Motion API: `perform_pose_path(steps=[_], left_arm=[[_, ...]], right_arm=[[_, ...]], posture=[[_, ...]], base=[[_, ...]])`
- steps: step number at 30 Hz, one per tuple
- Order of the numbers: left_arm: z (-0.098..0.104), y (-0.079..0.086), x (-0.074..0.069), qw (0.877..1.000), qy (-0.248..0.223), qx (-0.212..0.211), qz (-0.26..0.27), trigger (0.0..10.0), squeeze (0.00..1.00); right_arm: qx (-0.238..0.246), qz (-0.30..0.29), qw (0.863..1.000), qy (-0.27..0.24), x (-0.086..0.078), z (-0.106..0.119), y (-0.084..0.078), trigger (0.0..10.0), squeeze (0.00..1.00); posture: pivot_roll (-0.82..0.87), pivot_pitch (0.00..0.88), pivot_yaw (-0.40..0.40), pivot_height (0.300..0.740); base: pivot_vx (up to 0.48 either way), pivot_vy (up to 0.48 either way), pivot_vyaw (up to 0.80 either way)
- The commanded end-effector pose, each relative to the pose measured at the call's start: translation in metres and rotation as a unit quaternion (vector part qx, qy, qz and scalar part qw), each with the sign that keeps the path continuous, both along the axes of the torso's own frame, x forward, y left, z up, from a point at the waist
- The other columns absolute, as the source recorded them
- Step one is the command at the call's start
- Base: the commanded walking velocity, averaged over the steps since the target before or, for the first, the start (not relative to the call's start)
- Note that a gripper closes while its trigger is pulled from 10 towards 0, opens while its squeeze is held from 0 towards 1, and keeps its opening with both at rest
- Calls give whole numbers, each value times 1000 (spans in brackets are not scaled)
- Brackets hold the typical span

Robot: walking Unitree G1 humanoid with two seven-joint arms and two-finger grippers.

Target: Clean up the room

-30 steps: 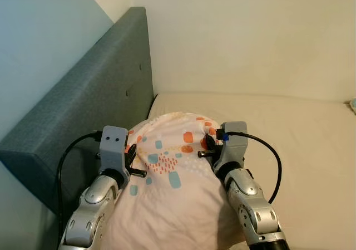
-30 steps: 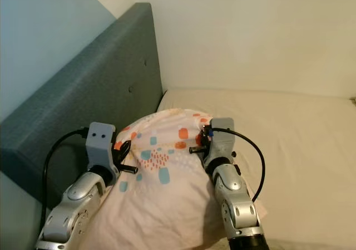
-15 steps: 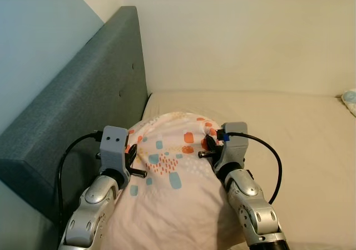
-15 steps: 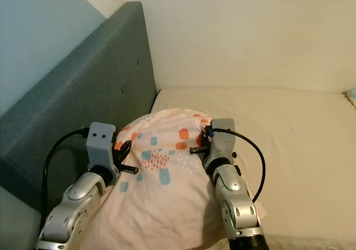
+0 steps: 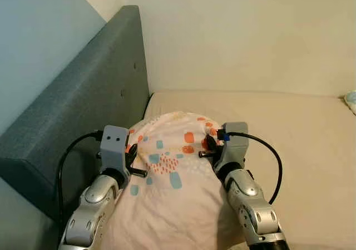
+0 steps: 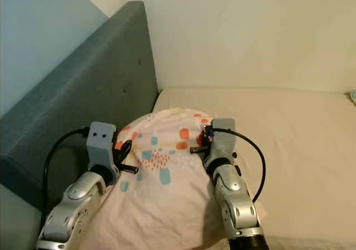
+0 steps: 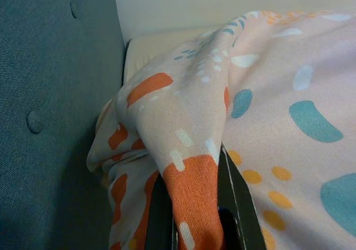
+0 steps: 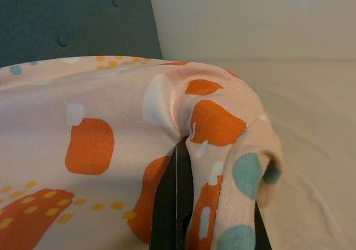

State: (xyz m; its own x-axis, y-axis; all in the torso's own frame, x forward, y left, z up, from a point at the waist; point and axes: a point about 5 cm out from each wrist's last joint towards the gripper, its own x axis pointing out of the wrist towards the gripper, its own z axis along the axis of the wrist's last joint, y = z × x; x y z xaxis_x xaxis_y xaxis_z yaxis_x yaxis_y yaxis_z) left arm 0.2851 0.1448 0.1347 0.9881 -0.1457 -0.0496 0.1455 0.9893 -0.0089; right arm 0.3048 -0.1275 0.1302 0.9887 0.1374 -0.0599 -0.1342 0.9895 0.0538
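A pale pink pillow with orange and teal patches hangs between my two arms above the bed. My left gripper is shut on the pillow's left corner, close to the headboard. My right gripper is shut on the right corner; a fold of fabric is pinched between its black fingers. The pillow's far end reaches toward the corner where headboard and wall meet.
A grey-blue padded headboard runs along the left. A cream wall stands behind the beige mattress, which stretches bare to the right. A small pale blue thing peeks in at the right edge.
The whole picture has shifted slightly, so the camera has turned a little. Both grippers keep their hold on the pillow as before.
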Motion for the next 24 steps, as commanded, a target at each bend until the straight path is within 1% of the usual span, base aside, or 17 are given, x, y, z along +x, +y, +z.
perform_pose_path(steps=[1,4,6,13,14,15,18,24], left_arm=[[6,16,2,999,-18,24,32,10000,0],[6,16,3,999,-17,24,31,10000,0],[5,16,2,999,-17,24,30,10000,0],[5,15,2,999,-16,24,29,10000,0],[5,15,2,999,-16,25,27,10000,0],[5,15,2,999,-16,25,27,10000,0],[4,15,2,999,-16,25,26,10000,0],[4,14,2,999,-14,26,23,10000,0]], right_arm=[[7,-41,999,-12,1,5,-16,10000,0],[8,-41,999,-8,0,4,-16,10000,0],[11,-41,999,-5,-1,3,-15,10000,0],[10,-41,999,-4,-1,3,-15,10000,0],[11,-41,999,-4,-1,3,-15,10000,0],[11,-41,999,-4,-1,3,-15,10000,0],[12,-42,999,-4,-2,2,-16,10000,0],[12,-42,999,-3,-2,2,-16,10000,0]], posture=[[-85,66,41,740],[-85,66,41,740],[-85,66,41,725],[-86,61,42,705],[-86,61,42,695],[-86,61,42,695],[-88,64,44,675],[-86,71,45,650]], base=[[0,0,0],[0,0,0],[0,0,0],[0,0,0],[0,0,0],[0,0,0],[0,0,0],[0,0,0]])
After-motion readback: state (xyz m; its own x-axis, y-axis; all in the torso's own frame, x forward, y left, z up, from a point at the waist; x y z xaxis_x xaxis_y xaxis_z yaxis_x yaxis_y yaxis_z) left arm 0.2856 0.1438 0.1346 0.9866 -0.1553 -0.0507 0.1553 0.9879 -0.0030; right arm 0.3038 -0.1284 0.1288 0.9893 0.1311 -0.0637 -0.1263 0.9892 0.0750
